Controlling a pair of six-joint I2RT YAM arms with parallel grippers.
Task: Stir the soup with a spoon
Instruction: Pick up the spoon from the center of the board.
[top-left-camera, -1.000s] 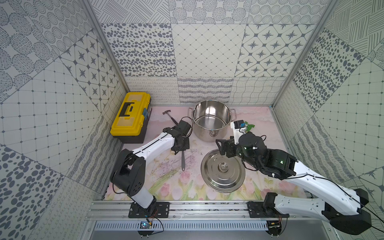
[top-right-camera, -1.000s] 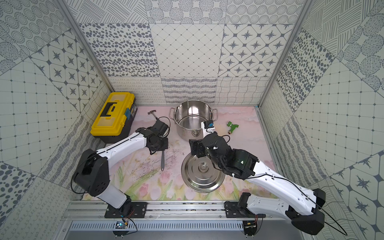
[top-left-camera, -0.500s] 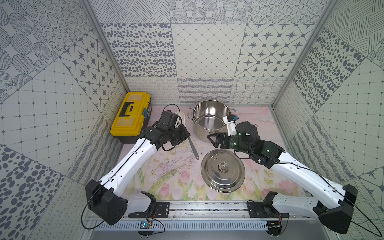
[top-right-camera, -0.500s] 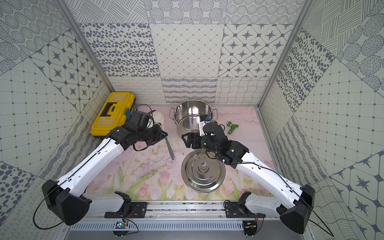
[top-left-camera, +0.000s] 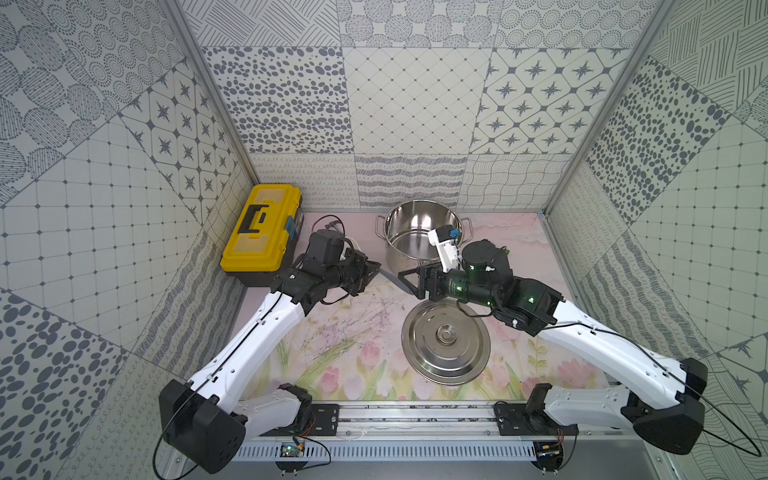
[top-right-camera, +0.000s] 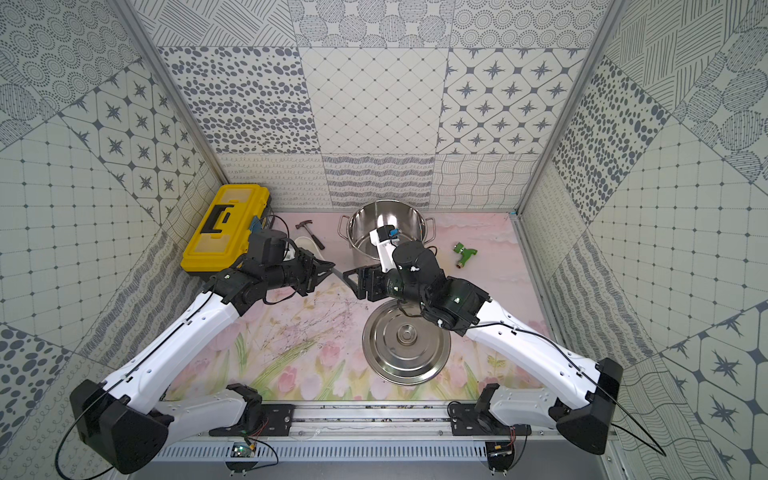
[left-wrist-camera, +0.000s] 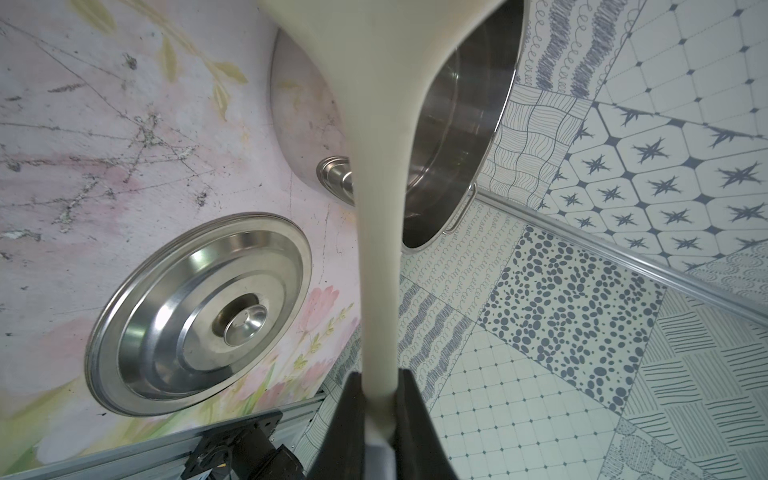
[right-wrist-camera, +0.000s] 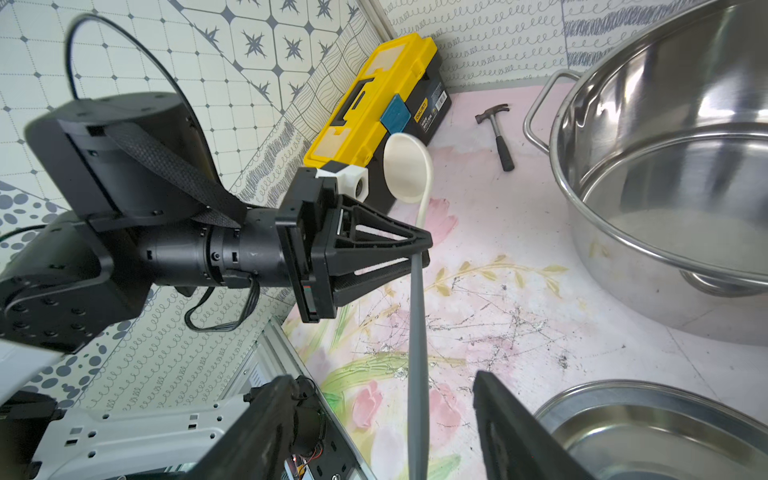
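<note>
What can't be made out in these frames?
- Spoon handle's end: cut off by the right wrist view's edge, between the open jaws of the right gripper.
- Pot contents: steel reflections in every view; soup cannot be confirmed.
- Green object: too small in a top view to identify.

The only lettering is on the yellow toolbox (right-wrist-camera: 374, 91), seen from the right wrist view. On its black long side, just beside the blue latch (right-wrist-camera: 398, 113), is a label (right-wrist-camera: 432, 109). It carries a short yellow brand mark that seems to read "deli", but it is blurred and cannot be read for certain. Next to the mark stand a few lines of pale small print, too fine to read. In both top views the lettering is too small to read.
</note>
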